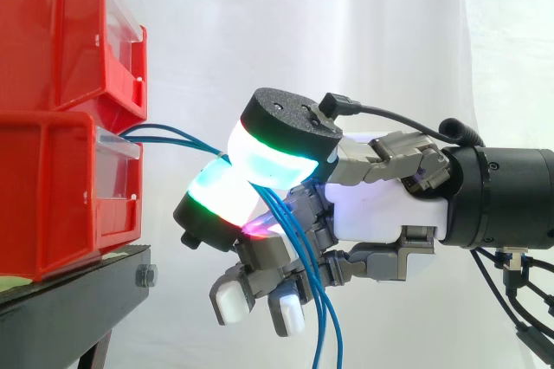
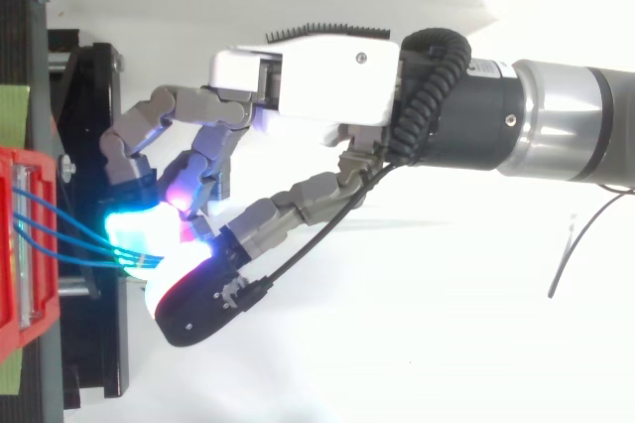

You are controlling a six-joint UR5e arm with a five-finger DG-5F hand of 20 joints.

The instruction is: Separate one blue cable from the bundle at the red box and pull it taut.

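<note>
A white curtain [image 1: 389, 31] hangs behind the whole scene. At the left, two red boxes are stacked one on the other, the upper red box [image 1: 61, 31] resting on the lower red box [image 1: 52, 196], and both stand on a black stand [image 1: 78, 291].

Several blue cables [image 1: 173, 135] come out of the front of the lower box, just over its clear lip. They run to the right in a gentle arc, clear of the stand, and reach the hand [image 1: 381, 204]. From above, the same strands cross the gap from the box edge to the glowing pads.

The arm [image 1: 502, 196] comes in level from the right. The hand is pinching the blue cables between two thick fingertips [image 1: 268, 157] that glow white, green and cyan, one above the strands and one below, pressed close together. The other fingers curl underneath with white pads, holding nothing. Past the pinch the cables drop beside the curled fingers and hang loose below the hand.
</note>
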